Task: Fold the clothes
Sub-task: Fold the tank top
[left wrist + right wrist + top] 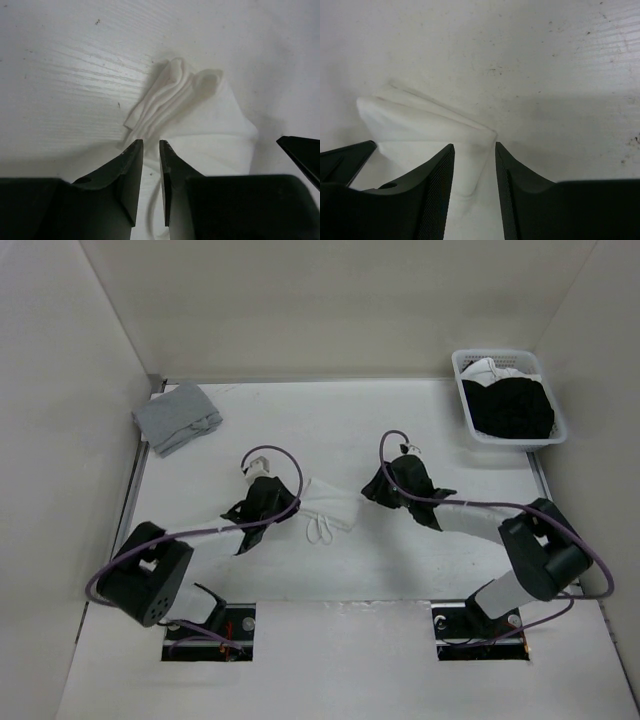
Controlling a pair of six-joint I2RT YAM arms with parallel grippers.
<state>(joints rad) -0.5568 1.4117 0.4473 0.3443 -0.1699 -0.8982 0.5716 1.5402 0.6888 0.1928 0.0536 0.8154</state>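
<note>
The white camisole (pixel 325 508) lies folded into a compact packet on the desk (pixel 340 430), stretched between the two grippers, with its thin strap loops (pixel 320 530) spilling toward the near side. The left gripper (pixel 151 150) stands over the packet's left end. Its jaws are parted by only a narrow slit, and white fabric shows in that slit, while a pleated fold fans out just ahead of the fingertips. The right gripper (pixel 474 155) stands over the other end with its jaws clearly wider apart. A folded corner of the top lies flat between them and beyond the left finger, and neither finger is visibly pressing it.

Ahead of both grippers the desk is bare up to the back wall. Well beyond the left gripper, toward the far left corner, a grey folded garment (pixel 178 418) lies near the side wall. Far to the right of the right gripper, a white basket (pixel 465 390) holding black clothing (pixel 512 408) stands at the far right corner.
</note>
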